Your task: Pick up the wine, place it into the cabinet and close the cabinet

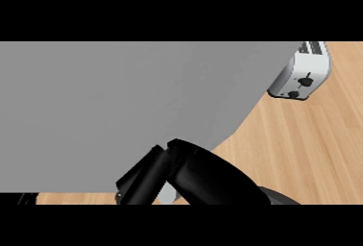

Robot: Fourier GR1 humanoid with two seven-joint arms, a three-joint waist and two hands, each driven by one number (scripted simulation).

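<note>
1. A big flat grey panel [120, 110] fills most of my view, hiding whatever lies behind it.
2. I cannot see the wine anywhere.
3. One black hand [188, 175] rises from the lower edge against the panel; which hand it is, and whether it grips anything, I cannot tell.
4. A toaster [303, 72] sits top right on the wooden bench [305, 149], partly cut off by the panel.

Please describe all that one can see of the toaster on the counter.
The toaster stands at the upper right on the light wooden counter. Its body looks like shiny white or silver metal, with two dark slots on top and two black knobs on the side facing the camera. The large grey panel hides its left part. No hand touches it.
</note>
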